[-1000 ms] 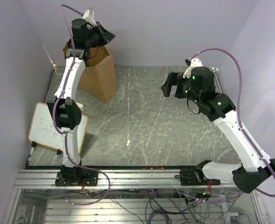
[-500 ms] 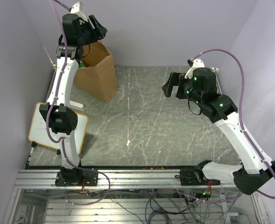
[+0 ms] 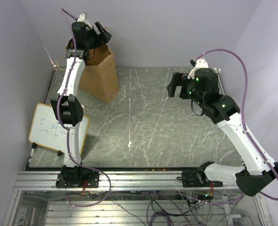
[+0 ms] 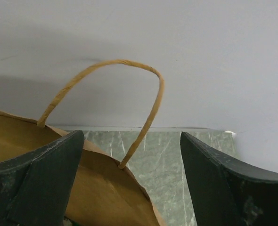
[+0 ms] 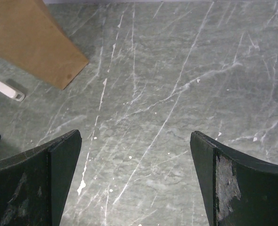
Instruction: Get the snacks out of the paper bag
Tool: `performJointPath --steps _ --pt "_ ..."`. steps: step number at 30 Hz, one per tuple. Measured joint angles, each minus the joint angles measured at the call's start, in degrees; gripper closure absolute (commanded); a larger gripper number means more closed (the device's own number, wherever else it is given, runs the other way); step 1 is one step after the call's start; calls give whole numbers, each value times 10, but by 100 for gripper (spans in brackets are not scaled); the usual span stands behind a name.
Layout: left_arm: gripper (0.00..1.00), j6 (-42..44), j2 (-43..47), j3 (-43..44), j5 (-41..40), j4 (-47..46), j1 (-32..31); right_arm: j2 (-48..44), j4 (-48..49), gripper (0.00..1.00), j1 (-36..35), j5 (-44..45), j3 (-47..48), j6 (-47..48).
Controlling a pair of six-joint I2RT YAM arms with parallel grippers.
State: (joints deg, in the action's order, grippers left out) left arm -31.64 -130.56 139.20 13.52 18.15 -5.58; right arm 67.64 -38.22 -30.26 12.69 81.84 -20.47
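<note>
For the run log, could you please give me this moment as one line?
left gripper: open, at paper bag mouth, by its handle | right gripper: open, empty, over table | snacks: none on table

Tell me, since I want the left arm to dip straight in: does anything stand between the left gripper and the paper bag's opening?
Yes. A string handle arches up from the rim of the paper bag, and in the wrist view it stands in the gap between the fingers of the open left gripper. Nothing else visible blocks it.

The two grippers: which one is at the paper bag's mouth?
The left gripper, open above the paper bag at the far left; the right gripper hangs over the table, away from it.
</note>
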Motion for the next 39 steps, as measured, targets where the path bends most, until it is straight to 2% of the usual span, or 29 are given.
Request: performJointPath --steps 7,11,16,22,24,31,39 --pt "35 1 -10 0 6 -34 -3 4 0 0 0 11 0 8" --pt "35 14 -10 0 0 -35 -9 14 0 0 0 12 0 10" --pt "62 35 -10 0 -9 -33 -25 20 0 0 0 12 0 10" --pt "86 45 -7 0 -9 -33 -34 20 0 0 0 12 0 9" --pt "91 42 5 -18 -7 -35 -34 19 0 0 0 12 0 7" --pt "93 7 115 -167 9 -47 -41 19 -5 0 0 12 0 -5" --pt "93 -18 268 -332 27 -46 -101 19 -28 0 1 7 0 -29"
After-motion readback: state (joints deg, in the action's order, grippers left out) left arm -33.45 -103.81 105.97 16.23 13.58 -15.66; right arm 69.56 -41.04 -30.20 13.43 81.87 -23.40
